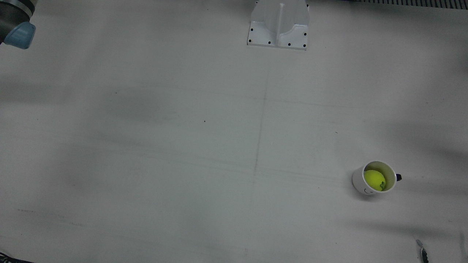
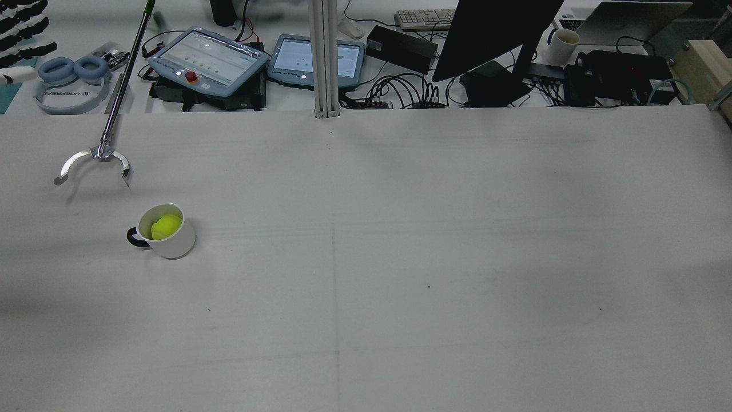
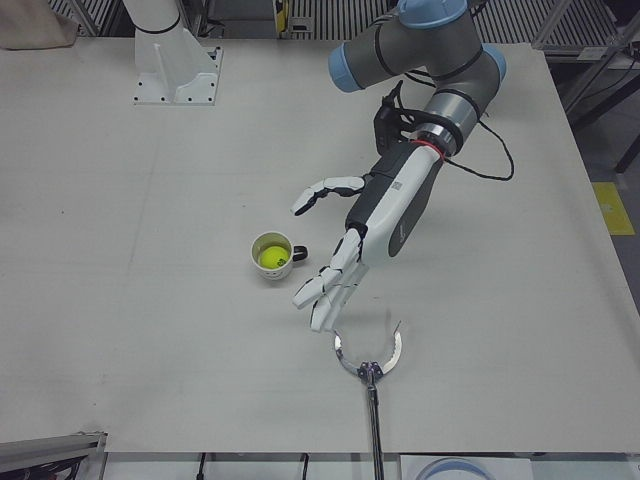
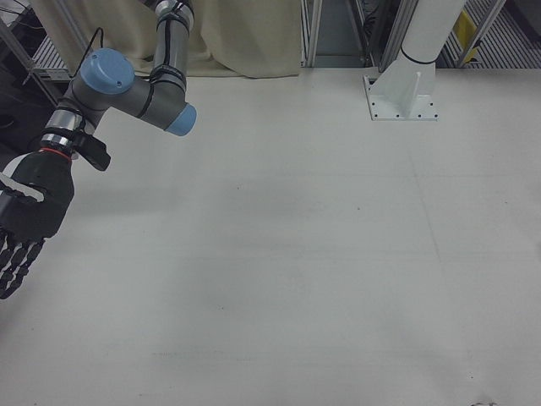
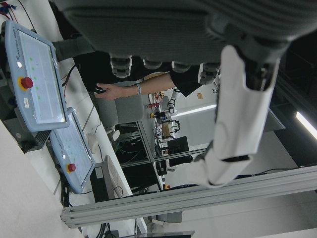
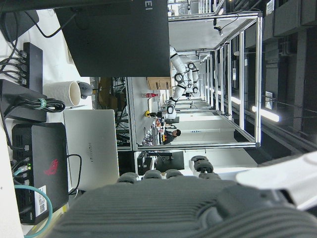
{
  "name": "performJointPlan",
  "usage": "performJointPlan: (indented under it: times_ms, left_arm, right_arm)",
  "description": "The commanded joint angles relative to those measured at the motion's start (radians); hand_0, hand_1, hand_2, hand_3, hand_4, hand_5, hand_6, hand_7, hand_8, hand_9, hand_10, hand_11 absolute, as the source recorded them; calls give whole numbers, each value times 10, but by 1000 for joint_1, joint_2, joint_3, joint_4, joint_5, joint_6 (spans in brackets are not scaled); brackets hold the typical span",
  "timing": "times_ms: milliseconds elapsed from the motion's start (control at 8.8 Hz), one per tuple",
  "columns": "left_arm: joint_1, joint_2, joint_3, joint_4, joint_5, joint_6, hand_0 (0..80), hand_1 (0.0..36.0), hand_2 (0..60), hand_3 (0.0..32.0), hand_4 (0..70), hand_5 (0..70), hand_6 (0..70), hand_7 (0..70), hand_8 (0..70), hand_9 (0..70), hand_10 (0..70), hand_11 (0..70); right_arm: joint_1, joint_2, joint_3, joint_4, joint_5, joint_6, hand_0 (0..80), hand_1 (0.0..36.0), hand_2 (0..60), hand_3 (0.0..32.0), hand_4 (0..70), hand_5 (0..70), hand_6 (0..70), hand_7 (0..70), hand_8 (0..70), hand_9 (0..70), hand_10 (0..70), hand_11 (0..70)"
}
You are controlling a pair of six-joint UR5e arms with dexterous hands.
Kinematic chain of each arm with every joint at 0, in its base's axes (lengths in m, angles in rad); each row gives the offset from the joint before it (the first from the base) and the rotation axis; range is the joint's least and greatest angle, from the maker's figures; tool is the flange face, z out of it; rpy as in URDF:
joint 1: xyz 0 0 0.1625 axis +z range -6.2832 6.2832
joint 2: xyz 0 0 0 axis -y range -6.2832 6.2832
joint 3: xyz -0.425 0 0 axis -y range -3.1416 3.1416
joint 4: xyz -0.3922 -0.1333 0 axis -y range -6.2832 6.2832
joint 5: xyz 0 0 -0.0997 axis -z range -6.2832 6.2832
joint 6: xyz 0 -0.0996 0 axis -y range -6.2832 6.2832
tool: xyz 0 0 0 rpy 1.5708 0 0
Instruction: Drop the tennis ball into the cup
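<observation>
The tennis ball (image 3: 269,257) is seen lying inside the white cup (image 3: 283,268), which stands upright on the white table (image 3: 150,300), left of centre in the left-front view. In the front view the same cup is found at the lower right of the frame, and in the rear view at the middle left. The cup's dark handle is turned toward the right of the left-front view, toward the left hand (image 3: 345,250).

The left hand is shown raised above the table just to the right of the cup in that view, its fingers spread apart and holding nothing. The cup and ball are thus placed to the hand's left in the frame, close beside it and lower. The hand's long axis is seen slanting from the wrist at upper right down to fingertips at lower left.

The right hand (image 4: 25,220) is visible only at the far left edge of the right-front view, well apart from the cup; its fingers hang extended and nothing is held. The left hand is clearly the nearer.

A metal reacher claw (image 3: 368,358) is seen open over the table below the left hand, near the frame's bottom edge.

The task is judged complete, so only a withdrawal of the left hand appears to be left.
</observation>
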Motion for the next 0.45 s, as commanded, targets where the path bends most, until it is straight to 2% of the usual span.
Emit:
performJointPlan:
  times_ms: [0,114,227,341]
  left_arm:
    - [-25,-1,-27,46,4,-10,800,360,354,0,91,136,0,117,0,9,51,130]
    - [-25,-1,-41,58,7,-10,800,360,334,0,176,139,15,155,1,17,63,148]
    - [-22,-1,-37,60,7,-10,800,360,320,0,136,137,7,153,0,16,61,145]
    - [-25,0,-40,76,7,-10,800,360,298,0,190,138,17,231,1,32,70,157]
  right_arm:
    - [0,0,0,0,0,0,0,0,0,0,0,0,0,0,0,0,0,0]
    - [0,0,0,0,0,0,0,0,0,0,0,0,0,0,0,0,0,0]
    - [0,0,0,0,0,0,0,0,0,0,0,0,0,0,0,0,0,0]
    - [0,0,0,0,0,0,0,0,0,0,0,0,0,0,0,0,0,0]
